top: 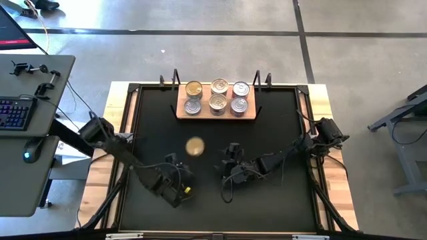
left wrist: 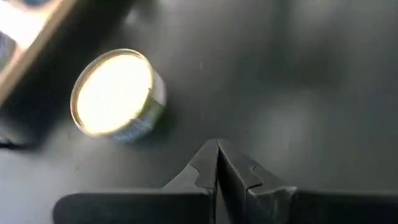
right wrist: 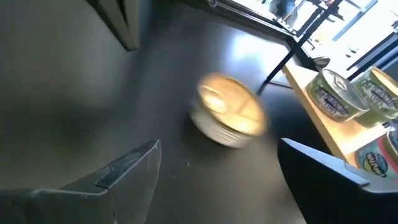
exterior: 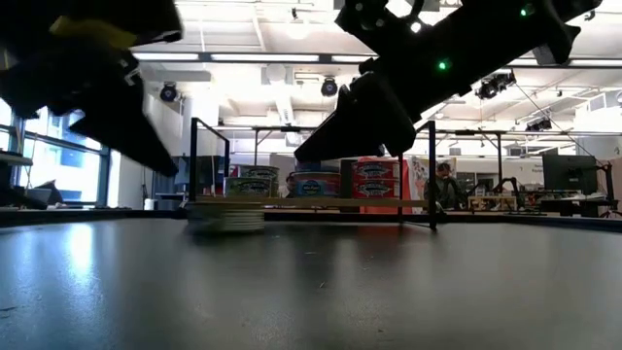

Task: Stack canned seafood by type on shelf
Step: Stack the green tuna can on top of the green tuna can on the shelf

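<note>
One loose tin of canned seafood (top: 195, 147) with a gold lid stands on its base on the black tabletop, in front of the shelf (top: 216, 115). The shelf is a light wooden board holding several tins (top: 218, 97) in two rows. My left gripper (top: 177, 167) is shut and hovers near the loose tin (left wrist: 115, 93), on its near left side, with its tips (left wrist: 217, 155) short of the tin. My right gripper (top: 227, 163) is open, to the right of the tin (right wrist: 230, 118), and nothing sits between its fingers.
Thin black uprights (top: 175, 79) stand at the shelf's ends. A wooden frame (top: 320, 107) rims the black tabletop. Bare tabletop lies along the near edge (top: 220, 213). In the low view, both arms hang over the loose tin (exterior: 225, 216), and a person (exterior: 445, 185) sits far behind.
</note>
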You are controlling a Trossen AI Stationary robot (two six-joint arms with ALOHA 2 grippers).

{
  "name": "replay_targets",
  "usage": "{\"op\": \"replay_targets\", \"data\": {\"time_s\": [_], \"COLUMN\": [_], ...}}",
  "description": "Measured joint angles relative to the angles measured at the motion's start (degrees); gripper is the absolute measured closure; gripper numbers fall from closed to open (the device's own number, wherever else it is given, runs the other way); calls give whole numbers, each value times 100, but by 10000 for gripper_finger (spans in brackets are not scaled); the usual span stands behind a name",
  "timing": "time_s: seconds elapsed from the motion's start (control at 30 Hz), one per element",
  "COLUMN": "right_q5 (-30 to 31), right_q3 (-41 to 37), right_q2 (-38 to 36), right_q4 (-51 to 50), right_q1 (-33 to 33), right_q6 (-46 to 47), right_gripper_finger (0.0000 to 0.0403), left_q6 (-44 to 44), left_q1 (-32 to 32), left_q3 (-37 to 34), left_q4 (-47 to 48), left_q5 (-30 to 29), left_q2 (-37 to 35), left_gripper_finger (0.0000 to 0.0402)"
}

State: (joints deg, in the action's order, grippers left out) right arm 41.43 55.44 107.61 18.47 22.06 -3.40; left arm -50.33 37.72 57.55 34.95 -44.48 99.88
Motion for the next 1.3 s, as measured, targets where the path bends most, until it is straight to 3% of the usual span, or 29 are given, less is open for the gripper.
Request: {"op": "replay_targets", "data": {"time_s": [0.17,0.33,0.5,0.67,0.83,0.97,1.03,1.3], "right_q5": [-9,-11,-93,-96,608,1263,1326,1355], "right_q3": [0,0,0,0,0,0,0,0], "right_q2": [0,0,0,0,0,0,0,0], "right_q4": [-55,-65,-132,-508,-915,-1167,-1185,-1212], "right_q1": [0,-2,0,212,599,805,847,848], "right_q6": [288,402,353,354,628,844,853,942], "right_gripper_finger": [89,89,89,89,89,89,89,89], "left_q6": [1224,2246,3882,5722,6633,6698,6709,6172], "left_q1": [-365,-770,-1503,-2138,-2635,-3076,-3219,-2988], "left_q3": [20,-9,-552,-1117,-1392,-1391,-1378,-1365], "left_q4": [-70,-375,-1861,-3402,-4070,-4049,-4105,-4108], "left_q5": [-111,-593,-160,311,531,1551,1748,1444], "left_q2": [-8,-22,-22,-22,-26,28,102,197], "left_gripper_finger": [382,322,256,224,224,234,243,337]}}
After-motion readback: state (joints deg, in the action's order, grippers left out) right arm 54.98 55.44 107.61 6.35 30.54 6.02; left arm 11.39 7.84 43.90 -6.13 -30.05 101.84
